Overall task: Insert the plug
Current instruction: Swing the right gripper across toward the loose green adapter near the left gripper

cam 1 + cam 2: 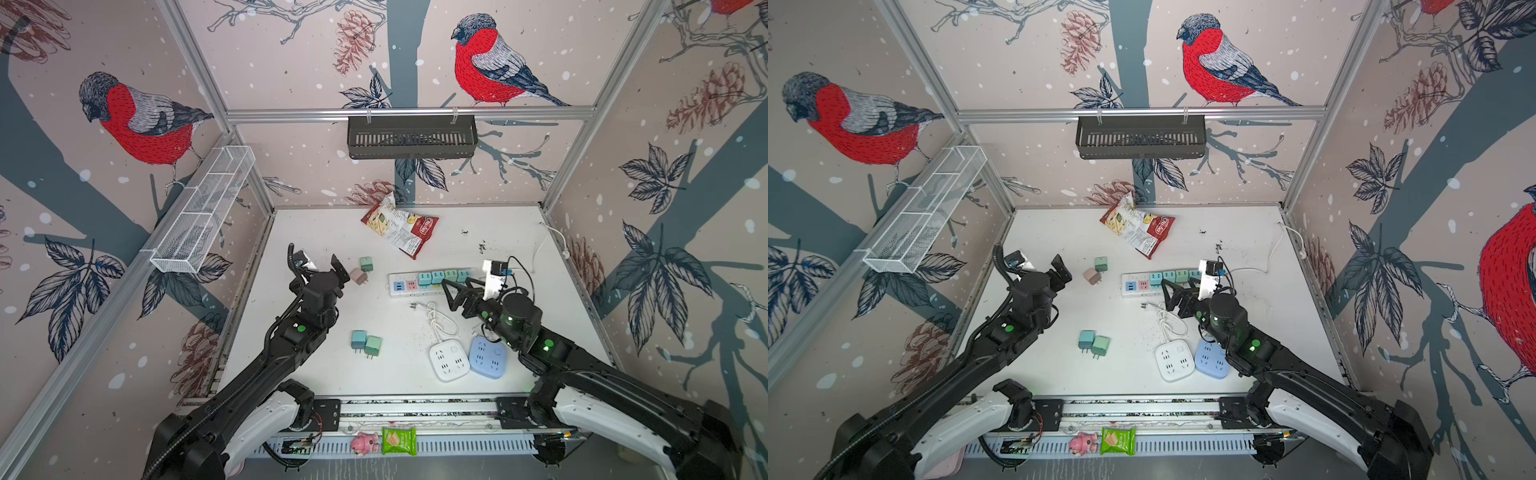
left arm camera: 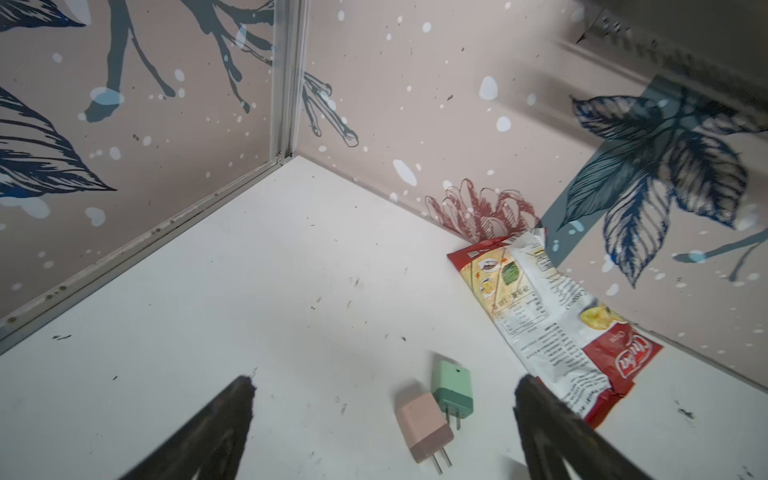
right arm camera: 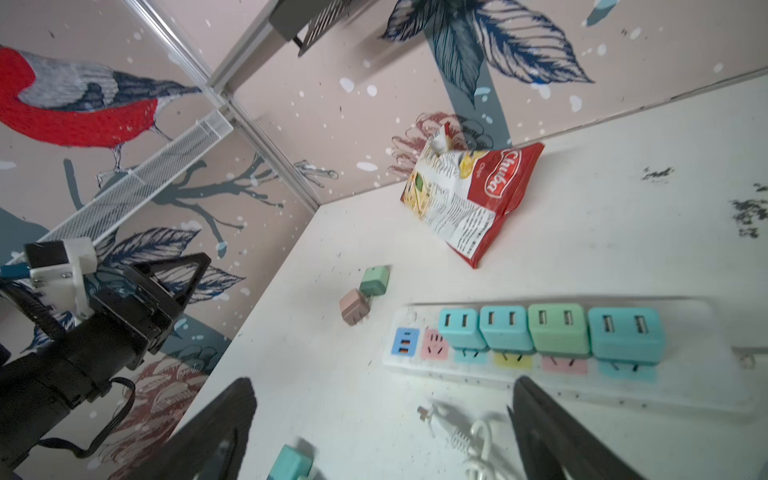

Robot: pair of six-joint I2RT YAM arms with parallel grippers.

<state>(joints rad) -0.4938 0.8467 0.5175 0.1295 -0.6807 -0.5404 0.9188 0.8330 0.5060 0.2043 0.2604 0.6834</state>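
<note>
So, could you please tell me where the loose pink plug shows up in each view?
In a top view: the pink plug lies left of the power strip, beside a green plug.
In a top view: pink plug, same spot.
Left wrist: pink plug, beside the green plug.
Right wrist: pink plug, off the power strip's end.
Shared landmark: the chips bag, in all four.

- You have bullfinch wallpaper (image 1: 291,62) on three walls.
- Your white tabletop (image 1: 316,232) is scuffed (dark specks).
- A wire basket (image 1: 203,208) hangs left, a black basket (image 1: 411,137) on the back rail (image 1: 291,114).
</note>
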